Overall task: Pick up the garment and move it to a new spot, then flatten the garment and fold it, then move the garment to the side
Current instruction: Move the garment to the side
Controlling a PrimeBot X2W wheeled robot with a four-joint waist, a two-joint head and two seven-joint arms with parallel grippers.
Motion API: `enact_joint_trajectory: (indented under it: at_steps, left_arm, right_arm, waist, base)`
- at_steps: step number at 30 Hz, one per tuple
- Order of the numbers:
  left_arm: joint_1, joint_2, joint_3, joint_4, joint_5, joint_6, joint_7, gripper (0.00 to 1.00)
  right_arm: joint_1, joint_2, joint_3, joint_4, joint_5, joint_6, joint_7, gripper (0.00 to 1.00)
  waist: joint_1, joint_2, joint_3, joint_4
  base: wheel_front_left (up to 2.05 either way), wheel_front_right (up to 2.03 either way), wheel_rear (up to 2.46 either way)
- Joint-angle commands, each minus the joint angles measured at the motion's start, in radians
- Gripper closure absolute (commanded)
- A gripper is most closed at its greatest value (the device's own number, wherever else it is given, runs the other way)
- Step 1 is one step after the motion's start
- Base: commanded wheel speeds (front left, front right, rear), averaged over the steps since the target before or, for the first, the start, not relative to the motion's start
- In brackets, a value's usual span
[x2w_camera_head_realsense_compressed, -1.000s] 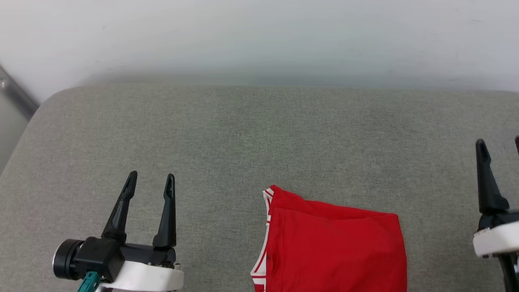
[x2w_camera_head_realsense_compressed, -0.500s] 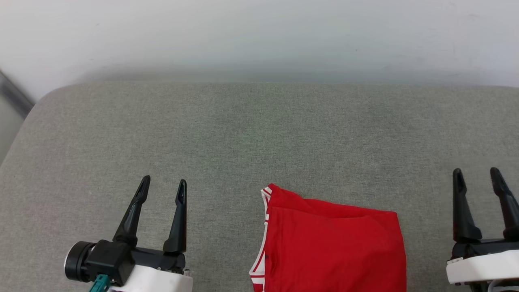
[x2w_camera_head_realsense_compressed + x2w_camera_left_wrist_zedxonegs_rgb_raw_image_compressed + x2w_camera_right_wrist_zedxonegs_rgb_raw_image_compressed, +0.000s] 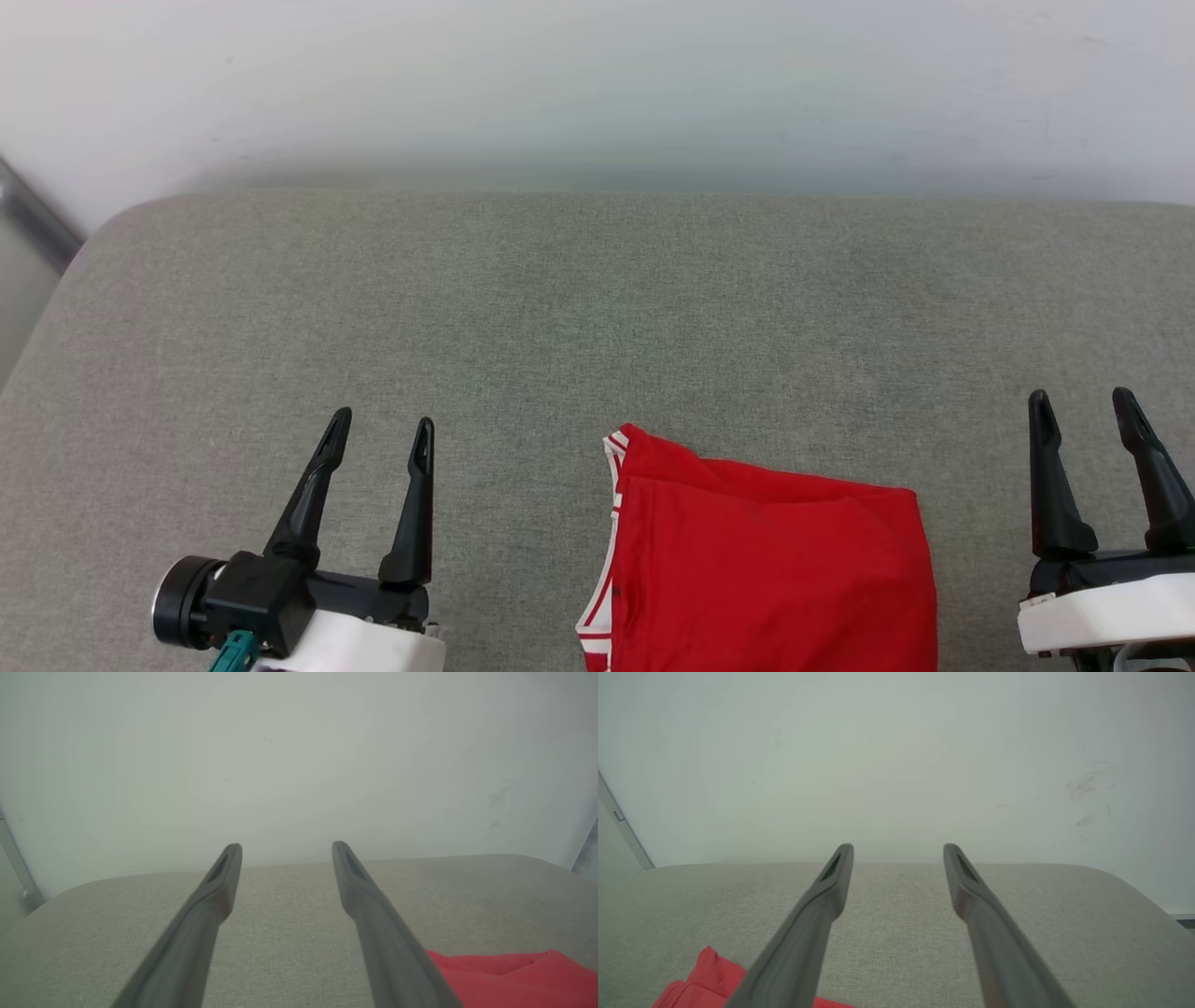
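Two grippers hover with nothing in them: the left gripper (image 3: 383, 420) and the right gripper (image 3: 1078, 396) each have their dark fingers spread wide, tips pointing toward the pale wall (image 3: 597, 84) across the grey cushion (image 3: 560, 308). Between the two pairs of fingers, somewhat nearer the right pair, lies the garment (image 3: 766, 569), a folded red slab with white-and-red trim along the edge facing the left fingers. It touches neither gripper, and its far edge sits behind the fingertips, back toward the wrists. By its look it is light, soft and limp, so it would likely sag and come unfolded if lifted by a single layer. A sound hold would pinch through all layers at the two far corners, one gripper to each, fingers pressing into the yielding cushion to get under the fold
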Motion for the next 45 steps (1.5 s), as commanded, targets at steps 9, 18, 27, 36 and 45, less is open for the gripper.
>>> enact_joint_trajectory:
  at_steps: [9, 18, 27, 36, 45]
  left_arm:
    - [-0.014, -0.002, -0.004, 0.000, -0.003, -0.001, -0.002, 0.00]
    - [-0.041, -0.001, -0.007, 0.009, -0.007, -0.001, -0.002, 0.00]
    - [-0.090, -0.005, -0.012, 0.005, -0.008, -0.001, -0.002, 0.00]
    - [-0.117, -0.009, -0.036, 0.017, -0.007, -0.001, -0.002, 0.00]
    - [-0.114, -0.011, -0.058, 0.044, -0.007, -0.001, -0.002, 0.00]
  right_arm:
    - [0.002, -0.038, 0.026, -0.002, 0.031, 0.000, 0.101, 0.00]
    - [0.040, -0.117, 0.085, -0.086, 0.190, 0.000, 0.673, 0.00]
    - [0.057, -0.021, 0.013, -0.108, 0.155, 0.000, 0.987, 0.00]
    - [0.026, 0.026, 0.021, 0.026, 0.117, 0.000, 1.017, 0.00]
    - [0.007, 0.015, 0.088, 0.161, 0.120, 0.001, 0.959, 1.00]
  waist:
    - [0.0000, -0.0001, 0.012, 0.007]
    - [0.0000, -0.0001, 0.062, 0.017]
    - [0.0000, -0.0001, 0.132, 0.070]
    - [0.0000, -0.0001, 0.170, 0.121]
    - [0.0000, -0.0001, 0.163, 0.131]
  base:
    - [0.00, 0.00, 0.00]
    - [0.00, 0.00, 0.00]
    - [0.00, 0.00, 0.00]
    - [0.00, 0.00, 0.00]
    - [0.00, 0.00, 0.00]
